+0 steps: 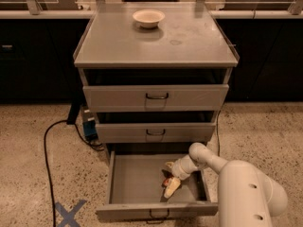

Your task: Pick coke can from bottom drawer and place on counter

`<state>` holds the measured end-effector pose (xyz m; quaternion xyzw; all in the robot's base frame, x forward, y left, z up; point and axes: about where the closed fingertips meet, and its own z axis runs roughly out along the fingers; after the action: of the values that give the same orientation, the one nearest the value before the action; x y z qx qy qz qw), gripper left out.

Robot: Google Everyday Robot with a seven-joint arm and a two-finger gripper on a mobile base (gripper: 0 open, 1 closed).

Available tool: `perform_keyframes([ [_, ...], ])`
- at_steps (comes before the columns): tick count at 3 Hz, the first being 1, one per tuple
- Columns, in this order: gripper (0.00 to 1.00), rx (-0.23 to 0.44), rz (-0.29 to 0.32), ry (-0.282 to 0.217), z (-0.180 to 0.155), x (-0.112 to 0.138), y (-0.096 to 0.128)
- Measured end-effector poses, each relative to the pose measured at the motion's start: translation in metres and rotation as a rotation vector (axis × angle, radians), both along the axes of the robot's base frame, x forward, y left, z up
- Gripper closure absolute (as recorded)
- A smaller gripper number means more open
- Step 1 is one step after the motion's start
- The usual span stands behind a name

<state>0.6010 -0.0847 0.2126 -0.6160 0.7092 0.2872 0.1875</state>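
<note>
The bottom drawer (137,178) is pulled open at the foot of the grey cabinet. My gripper (169,178) is down inside it, right of the middle of its floor, at the end of my white arm that reaches in from the lower right. A small patch of red, the coke can (165,180), shows right at the gripper and is mostly hidden by it. The counter (156,41) is the cabinet's flat grey top, far above the gripper.
A cream bowl (148,18) sits at the back of the counter. Two upper drawers (156,97) are slightly open. A black cable (47,150) and a blue box (88,126) lie on the floor to the left, near a blue floor cross (68,214).
</note>
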Motion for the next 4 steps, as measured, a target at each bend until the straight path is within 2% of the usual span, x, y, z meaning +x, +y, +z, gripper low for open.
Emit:
perform_keyframes([
  [2, 0.0, -0.046, -0.046, 0.039, -0.032, 0.022, -0.03],
  [3, 0.0, -0.046, -0.05, 0.065, -0.045, 0.025, -0.035],
  [4, 0.0, -0.065, -0.001, 0.121, -0.063, 0.016, -0.025],
])
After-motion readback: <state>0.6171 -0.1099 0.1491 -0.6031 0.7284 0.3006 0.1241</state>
